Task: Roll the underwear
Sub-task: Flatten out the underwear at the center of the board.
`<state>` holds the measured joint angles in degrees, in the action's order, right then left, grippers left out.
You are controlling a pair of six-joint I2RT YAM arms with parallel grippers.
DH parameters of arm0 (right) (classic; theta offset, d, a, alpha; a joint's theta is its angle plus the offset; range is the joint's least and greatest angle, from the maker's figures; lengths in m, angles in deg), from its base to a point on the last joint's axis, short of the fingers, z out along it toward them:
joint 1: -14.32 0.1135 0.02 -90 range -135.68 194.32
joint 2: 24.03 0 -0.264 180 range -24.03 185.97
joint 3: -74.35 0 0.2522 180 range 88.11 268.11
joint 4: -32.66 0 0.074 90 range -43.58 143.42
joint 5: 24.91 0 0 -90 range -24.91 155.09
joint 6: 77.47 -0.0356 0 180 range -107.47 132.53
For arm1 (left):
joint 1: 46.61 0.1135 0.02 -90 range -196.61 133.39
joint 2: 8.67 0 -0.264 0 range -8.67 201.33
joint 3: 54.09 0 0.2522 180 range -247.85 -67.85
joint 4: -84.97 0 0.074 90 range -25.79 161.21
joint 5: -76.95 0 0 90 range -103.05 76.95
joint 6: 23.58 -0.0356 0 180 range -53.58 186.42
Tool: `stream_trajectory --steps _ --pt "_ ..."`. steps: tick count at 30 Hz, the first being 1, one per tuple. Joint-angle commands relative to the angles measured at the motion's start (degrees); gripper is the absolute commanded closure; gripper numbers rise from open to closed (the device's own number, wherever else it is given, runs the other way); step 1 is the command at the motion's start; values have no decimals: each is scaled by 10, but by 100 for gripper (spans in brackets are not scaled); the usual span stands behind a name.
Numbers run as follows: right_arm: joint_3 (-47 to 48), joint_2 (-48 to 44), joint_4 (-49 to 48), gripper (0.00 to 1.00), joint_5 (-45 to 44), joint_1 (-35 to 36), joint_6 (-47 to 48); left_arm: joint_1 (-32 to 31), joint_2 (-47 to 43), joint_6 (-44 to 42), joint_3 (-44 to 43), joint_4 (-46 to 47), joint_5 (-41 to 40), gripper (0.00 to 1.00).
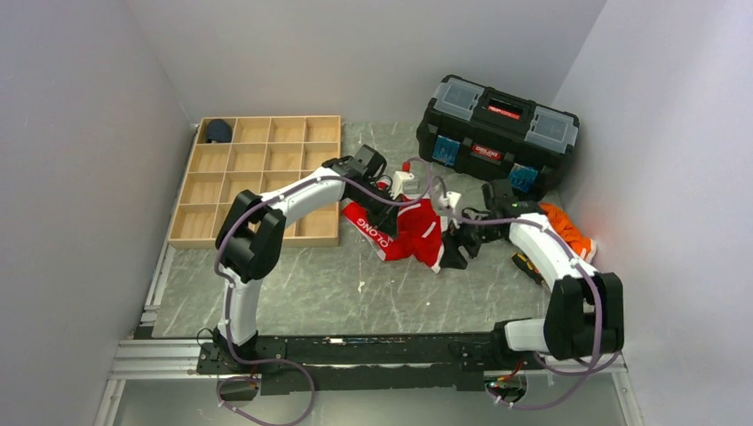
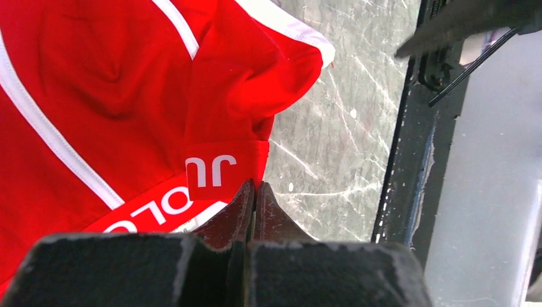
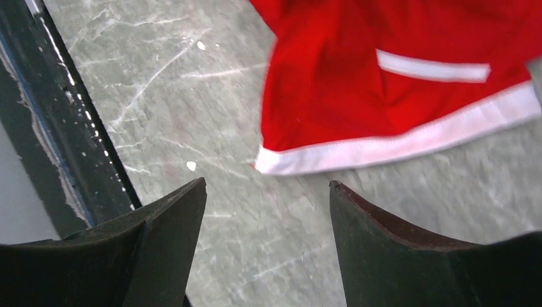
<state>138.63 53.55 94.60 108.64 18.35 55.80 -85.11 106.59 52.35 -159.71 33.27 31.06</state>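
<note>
- While underwear point(image 1: 410, 232) lies unrolled between both arms, left gripper point(image 2: 254, 187) sits closed at its waistband point(image 2: 214, 171) corner; whether cloth is pinched, I cannot tell.
- Right gripper point(image 3: 268, 187) stands open, hem point(image 3: 383, 150) just ahead.

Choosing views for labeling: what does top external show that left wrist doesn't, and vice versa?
Only top external: the tray, the toolbox and the orange cloth.
Only left wrist: the left pincer up close, tips shut at the corner of the underwear's lettered band. Whether cloth is pinched is unclear.
Both: the underwear, unrolled, on the table.
</note>
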Motion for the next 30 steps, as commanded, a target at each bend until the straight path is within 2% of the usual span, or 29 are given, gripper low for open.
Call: stream_trajectory --steps 1,6,11,15,23,26,30 --pt "-35 -58 -124 29 -70 81 -44 12 25 24 -33 -27 82 100" --pt "-47 -72 -144 34 -140 154 -55 23 36 32 -41 -31 97 100" --pt "-73 -69 -174 34 -227 216 -72 36 42 41 -48 -33 109 100" --pt "-89 -58 -196 40 -295 241 -76 38 45 41 -50 -35 112 100" --pt "-99 -32 -221 47 -346 279 -95 38 54 42 -55 -43 109 100" --pt "-95 -16 -233 54 -363 285 -105 38 51 41 -53 -43 111 100" --pt "-81 9 -229 74 -379 287 -112 38 46 38 -48 -44 115 100"
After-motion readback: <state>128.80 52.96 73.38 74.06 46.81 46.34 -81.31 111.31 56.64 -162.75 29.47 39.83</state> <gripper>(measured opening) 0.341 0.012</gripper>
